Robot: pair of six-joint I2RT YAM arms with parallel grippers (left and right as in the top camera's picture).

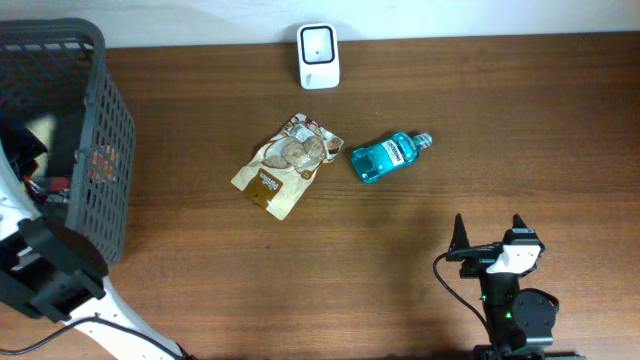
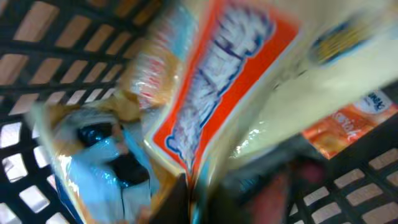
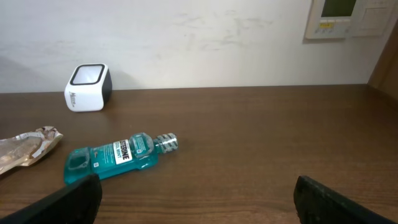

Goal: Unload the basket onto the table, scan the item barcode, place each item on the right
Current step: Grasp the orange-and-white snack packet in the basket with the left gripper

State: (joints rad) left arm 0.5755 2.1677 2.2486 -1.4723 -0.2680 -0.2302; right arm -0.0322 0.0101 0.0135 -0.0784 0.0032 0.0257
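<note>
Well left of the scanner (image 1: 319, 56), inside the basket (image 1: 100, 150), the left claw (image 2: 188, 196) looked pinched shut on an orange packet (image 2: 230, 81), presumably to lift it out for scanning, while the right claw (image 1: 489, 226) hung wide open nearer the scanner.

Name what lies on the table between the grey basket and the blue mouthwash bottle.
The brown snack pouch lies between the basket and the mouthwash bottle, clearest in the overhead view.

text | mouthwash bottle (image 3: 115, 158): label "LISTERINE" | packet (image 2: 224, 81): print blurred
</note>
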